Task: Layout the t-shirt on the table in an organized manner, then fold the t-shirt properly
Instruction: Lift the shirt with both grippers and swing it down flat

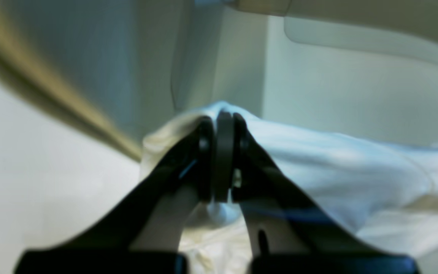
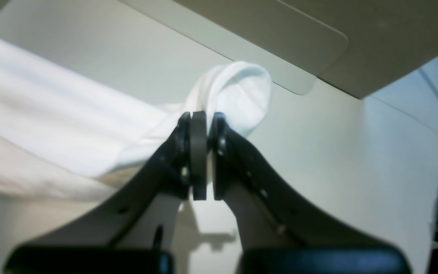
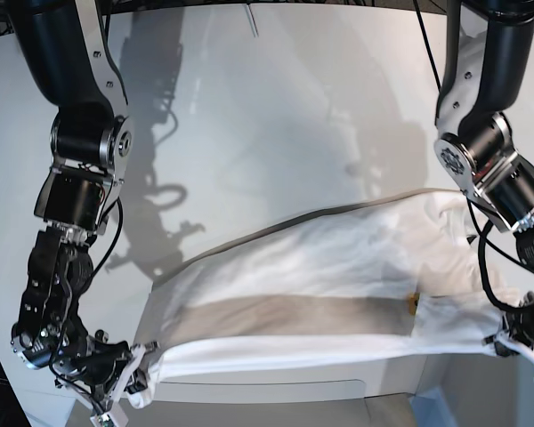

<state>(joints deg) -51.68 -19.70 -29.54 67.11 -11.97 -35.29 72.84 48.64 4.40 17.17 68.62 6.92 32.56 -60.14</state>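
The white t-shirt (image 3: 338,258) is stretched wide between my two grippers near the table's front edge. Its print is hidden; only plain white cloth and a small orange spot show. Its far part lies on the white table (image 3: 276,124). My right gripper (image 3: 141,369), at the base view's lower left, is shut on a bunched end of the shirt (image 2: 242,91), fingers pinched at the gripper tip (image 2: 199,116). My left gripper (image 3: 507,338), at the lower right, is shut on the other end (image 1: 337,163), the cloth draped over its tip (image 1: 222,118).
A grey-white panel with rounded corners (image 3: 267,391) lies just in front of the shirt; it also shows in the right wrist view (image 2: 299,45). A thin stick-like object (image 3: 252,20) lies at the far edge. Both arms (image 3: 80,151) stand at the sides.
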